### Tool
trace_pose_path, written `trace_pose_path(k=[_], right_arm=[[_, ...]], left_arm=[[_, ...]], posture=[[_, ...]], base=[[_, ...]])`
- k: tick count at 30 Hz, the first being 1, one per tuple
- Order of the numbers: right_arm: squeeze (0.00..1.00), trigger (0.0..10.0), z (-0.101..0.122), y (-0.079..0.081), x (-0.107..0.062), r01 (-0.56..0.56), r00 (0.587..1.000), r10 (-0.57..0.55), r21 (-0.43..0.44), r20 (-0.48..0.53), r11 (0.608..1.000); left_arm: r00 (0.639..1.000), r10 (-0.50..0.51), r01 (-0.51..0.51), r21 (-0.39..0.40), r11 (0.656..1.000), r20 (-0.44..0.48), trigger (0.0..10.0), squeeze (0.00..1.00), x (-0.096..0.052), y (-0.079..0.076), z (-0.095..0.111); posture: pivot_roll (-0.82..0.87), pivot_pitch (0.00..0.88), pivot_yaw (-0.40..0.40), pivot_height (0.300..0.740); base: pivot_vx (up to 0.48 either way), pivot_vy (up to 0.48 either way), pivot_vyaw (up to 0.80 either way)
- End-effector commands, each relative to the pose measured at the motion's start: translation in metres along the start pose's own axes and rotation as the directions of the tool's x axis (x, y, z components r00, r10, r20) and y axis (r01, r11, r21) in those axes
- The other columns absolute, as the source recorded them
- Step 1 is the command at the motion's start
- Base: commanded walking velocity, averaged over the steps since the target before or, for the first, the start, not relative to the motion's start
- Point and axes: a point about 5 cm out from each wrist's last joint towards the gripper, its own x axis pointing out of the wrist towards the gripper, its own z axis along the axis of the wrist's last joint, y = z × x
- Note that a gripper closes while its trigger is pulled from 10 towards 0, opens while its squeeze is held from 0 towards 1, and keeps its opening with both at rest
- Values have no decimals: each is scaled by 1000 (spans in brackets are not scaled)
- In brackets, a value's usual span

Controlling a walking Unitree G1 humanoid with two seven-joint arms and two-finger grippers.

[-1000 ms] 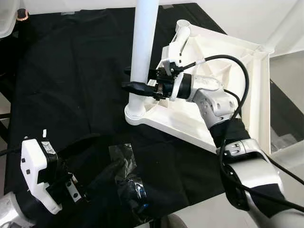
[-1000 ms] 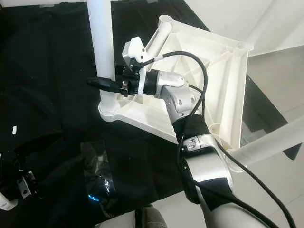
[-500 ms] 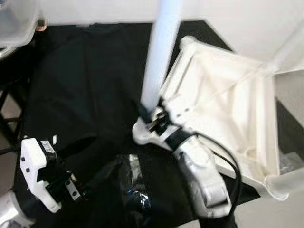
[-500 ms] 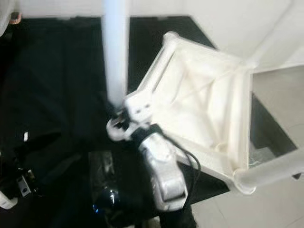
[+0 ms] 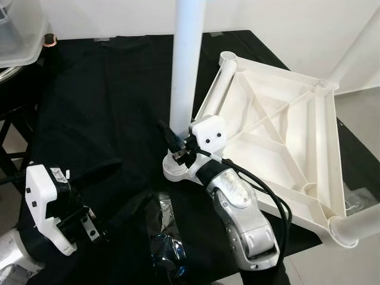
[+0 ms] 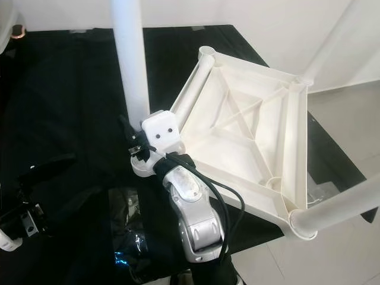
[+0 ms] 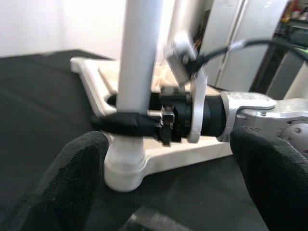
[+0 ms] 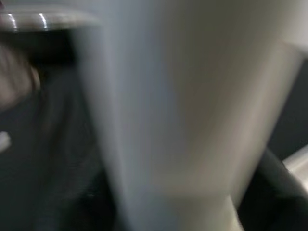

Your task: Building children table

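Observation:
A white plastic tabletop [image 5: 279, 127] lies upside down on the black cloth. One white leg [image 5: 185, 65] stands upright in its near-left corner socket [image 5: 178, 169]. My right gripper [image 5: 173, 141] is shut around the base of this leg, with a black finger [image 7: 126, 124] wrapped across it. Two more legs are fitted, at the far right corner [image 5: 355, 44] and the near right corner [image 6: 338, 208]. My left gripper [image 7: 175, 163] hovers low at the near left, open wide and empty, pointing at the held leg.
Crumpled clear plastic wrap [image 5: 165, 246] lies on the black cloth [image 5: 101, 95] near the front edge. A clear plastic bin [image 5: 18, 29] stands at the far left. Light floor [image 6: 332, 261] shows beyond the table's right and front edges.
The view has shifted with the camera. My right arm has swung from the right side round to the front, its gripper still on the upright leg. The left gripper has hardly moved.

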Motion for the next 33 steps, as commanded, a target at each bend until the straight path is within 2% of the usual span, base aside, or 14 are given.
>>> trace_pose_path(k=[1,4,9,10,11,12,16,20,27,28,29,30,32,33], right_arm=[[1000,10000,18,-7,5,-172,983,170,14,69,985],[1000,10000,25,-10,6,-228,969,228,-17,89,974],[1000,10000,42,-23,9,-467,874,479,-132,82,874],[686,10000,42,-24,8,-509,850,523,-151,67,847],[686,10000,42,-24,8,-509,850,523,-151,67,847],[0,10000,45,-31,7,-564,814,579,-176,43,807],[0,10000,48,-37,7,-592,794,607,-190,28,783],[0,10000,77,-76,21,-639,753,656,-180,51,748],[0,10000,86,-83,25,-674,720,692,-189,49,715],[0,5647,87,-85,26,-692,704,709,-183,48,699],[0,5647,87,-85,26,-692,704,709,-183,48,699],[0,0,88,-86,27,-710,686,726,-174,49,682],[0,0,88,-86,27,-710,686,726,-174,49,682],[0,0,87,-86,27,-733,663,747,-164,43,660]], left_arm=[[1000,-20,20,-6,1000,-8,10000,0,0,-4,-1],[1000,-21,21,-7,1000,-8,10000,0,0,-5,-1],[1000,-17,17,-14,1000,-9,10000,0,0,-9,0],[1000,-16,16,-14,1000,-9,10000,0,-1,-9,0],[1000,-16,16,-14,1000,-9,10000,0,-1,-9,0],[1000,-16,16,-16,1000,-8,10000,0,-1,-10,0],[1000,-16,16,-17,1000,-7,10000,0,-1,-11,0],[1000,-15,15,-20,1000,-8,10000,0,-1,-13,0],[1000,-13,13,-20,1000,-10,10000,0,-2,-13,0],[1000,-12,12,-19,1000,-11,10000,0,-2,-14,1],[1000,-12,12,-19,1000,-11,10000,0,-2,-14,1],[1000,-11,11,-19,1000,-12,10000,0,-2,-14,1],[1000,-11,11,-19,1000,-12,10000,0,-2,-14,1],[1000,-10,10,-18,1000,-13,10000,0,-3,-14,1]], posture=[[172,271,-110,740],[170,278,-113,740],[185,292,-123,740],[188,296,-124,740],[188,296,-124,740],[191,299,-124,740],[191,299,-124,740],[201,303,-131,740],[203,308,-133,740],[204,312,-131,740],[204,312,-131,740],[205,313,-132,740],[205,313,-132,740],[208,318,-131,740]], base=[[0,0,0],[0,0,0],[0,0,0],[0,0,0],[0,0,0],[0,0,0],[0,0,0],[0,0,0],[0,0,0],[0,0,0],[0,0,0],[0,0,0],[0,0,0],[0,0,0]])
